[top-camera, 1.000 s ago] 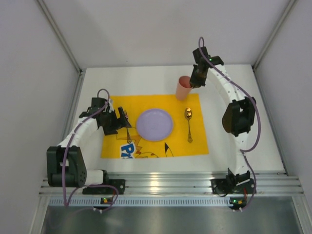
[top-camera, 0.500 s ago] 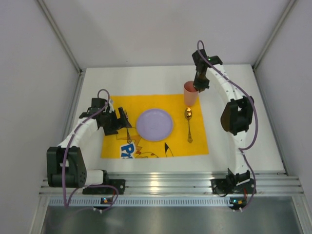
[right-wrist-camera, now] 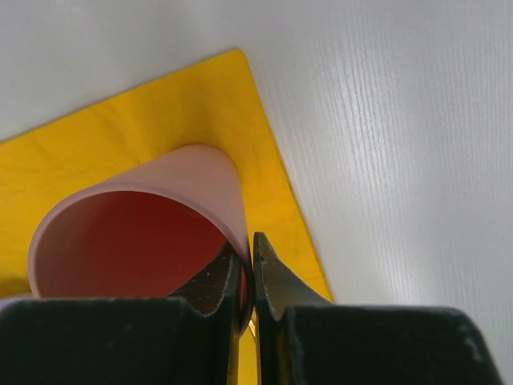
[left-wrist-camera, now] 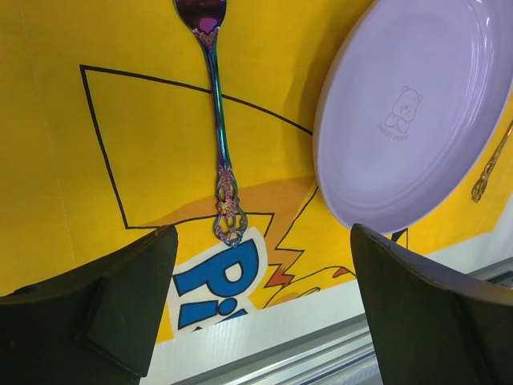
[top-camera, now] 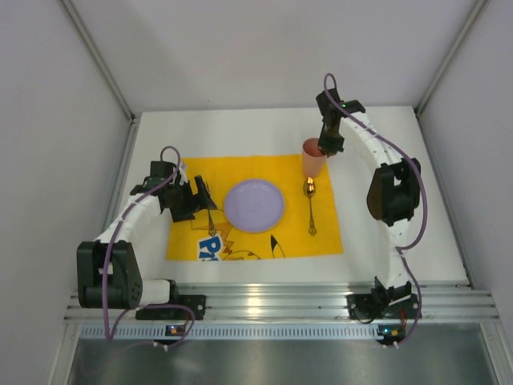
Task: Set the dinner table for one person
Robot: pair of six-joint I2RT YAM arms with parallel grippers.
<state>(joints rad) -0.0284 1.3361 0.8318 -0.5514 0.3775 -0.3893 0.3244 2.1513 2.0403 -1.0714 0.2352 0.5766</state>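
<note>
A yellow cartoon placemat (top-camera: 248, 241) lies on the white dinner table (top-camera: 240, 132). On it are a lilac plate (top-camera: 253, 204), an iridescent fork (top-camera: 212, 222) to its left and a gold spoon (top-camera: 310, 204) to its right. My right gripper (top-camera: 325, 148) is shut on the rim of a pink cup (top-camera: 313, 157) at the mat's far right corner; one finger is inside the cup (right-wrist-camera: 152, 233), one outside. My left gripper (top-camera: 200, 200) is open and empty above the fork (left-wrist-camera: 218, 136), beside the plate (left-wrist-camera: 409, 120).
Grey walls enclose the table on three sides. An aluminium rail (top-camera: 272, 301) runs along the near edge by the arm bases. Bare white tabletop (right-wrist-camera: 401, 120) lies right of the mat.
My right gripper carried the pink cup a little right and down, still at the mat's far edge, just beyond the spoon. The left arm has not moved.
</note>
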